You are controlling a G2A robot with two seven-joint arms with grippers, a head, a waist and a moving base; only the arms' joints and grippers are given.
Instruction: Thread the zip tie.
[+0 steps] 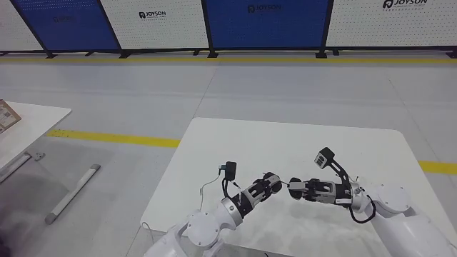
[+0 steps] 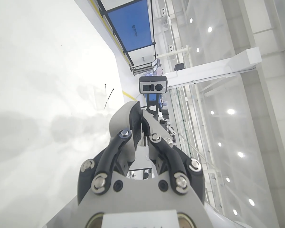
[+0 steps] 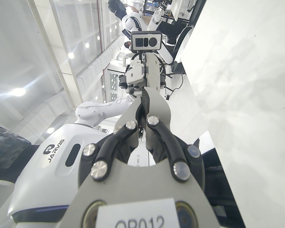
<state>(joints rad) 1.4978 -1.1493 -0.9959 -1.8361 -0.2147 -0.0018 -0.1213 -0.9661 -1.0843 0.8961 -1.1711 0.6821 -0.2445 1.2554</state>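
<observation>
A thin black plastic zip tie [image 2: 109, 97] is held up between the two claw tips, well above the white counter [image 1: 300, 143]. Toward the front edge, the left claw [image 2: 139, 110] and right claw [image 3: 143, 98] meet tip to tip, each pressed together. Beyond the counter, blue and white perforated panels [image 1: 268, 7] stand behind a grey floor with a yellow line [image 1: 114, 138].
</observation>
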